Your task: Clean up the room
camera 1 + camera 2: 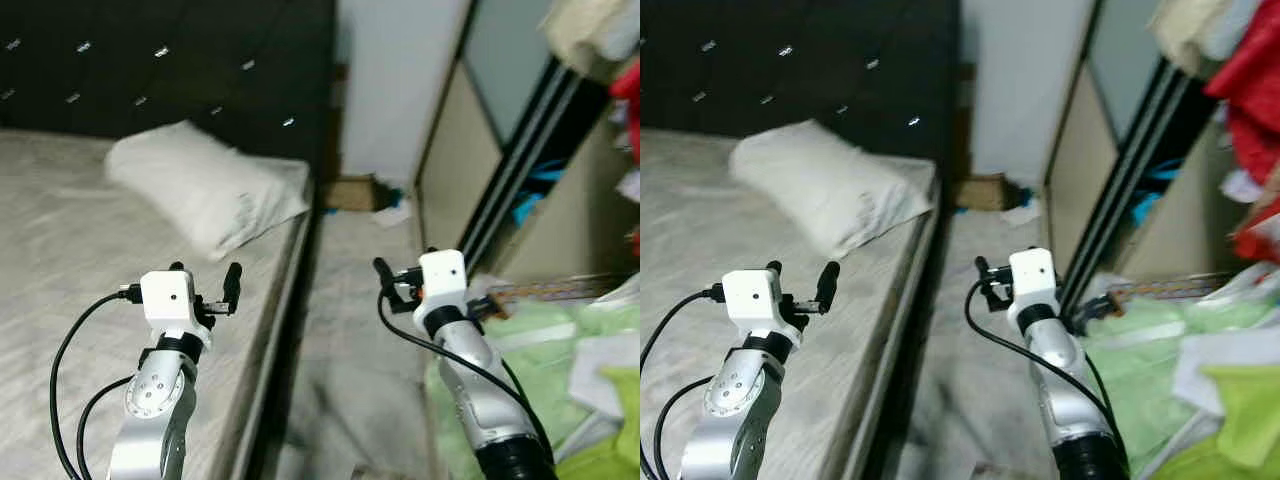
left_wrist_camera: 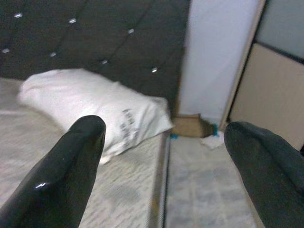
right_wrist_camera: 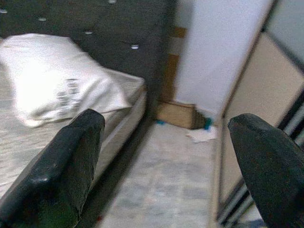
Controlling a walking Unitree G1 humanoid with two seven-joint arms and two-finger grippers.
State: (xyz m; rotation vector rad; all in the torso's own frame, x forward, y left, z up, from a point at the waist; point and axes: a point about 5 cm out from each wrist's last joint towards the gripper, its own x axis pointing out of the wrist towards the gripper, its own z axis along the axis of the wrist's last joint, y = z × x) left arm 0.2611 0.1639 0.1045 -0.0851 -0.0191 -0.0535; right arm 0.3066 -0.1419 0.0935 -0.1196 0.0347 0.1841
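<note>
white and rumpled, a pillow is laid on the bed against the dark tufted headboard. the left gripper is held over the mattress edge and the right gripper over the floor aisle — both with fingers spread wide, nothing held. green clothes are heaped by the wardrobe, a cardboard box beyond.

Both silver arms are raised in front of the body, forearms angled upward. The left gripper, two long black fingers below a white wrist block, points forward with fingers spread apart and empty. The right gripper, of the same build, also points forward, fingers parted and empty. Black cables loop from each wrist.
</note>
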